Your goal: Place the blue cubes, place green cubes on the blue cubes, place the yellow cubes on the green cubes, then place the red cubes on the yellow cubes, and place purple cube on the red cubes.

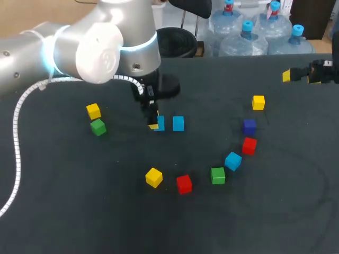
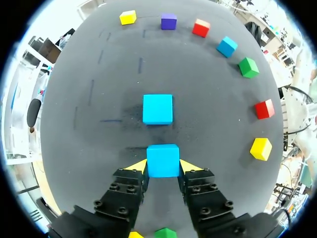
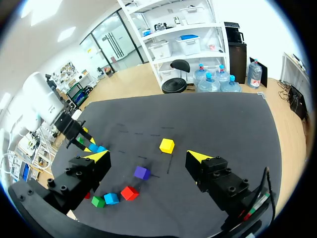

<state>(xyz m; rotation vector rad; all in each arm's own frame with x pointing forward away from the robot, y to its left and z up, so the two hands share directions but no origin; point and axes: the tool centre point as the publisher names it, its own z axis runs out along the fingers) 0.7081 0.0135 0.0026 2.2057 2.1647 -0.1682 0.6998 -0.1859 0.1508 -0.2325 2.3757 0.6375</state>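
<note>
The left tool is clamped on a blue cube, its yellow tips pressed flat against two opposite side faces, and the cube sits low on the dark tabletop, just beside the second blue cube, with a narrow gap between the two. The right tool hangs well apart from the second blue cube, out near the tabletop's edge, with its fingers spread wide and nothing in them. A third blue cube lies further from the second blue cube, in an arc of loose cubes, next to a green cube. These cubes look small, rigid and light, with smooth flat faces and sharp edges, so they should take a firm pinch without damage. The best hold is likely square on two parallel side faces at about mid-height, leaving the top clear for stacking. A pinch across corners would probably make the cube twist or squirt out.
</note>
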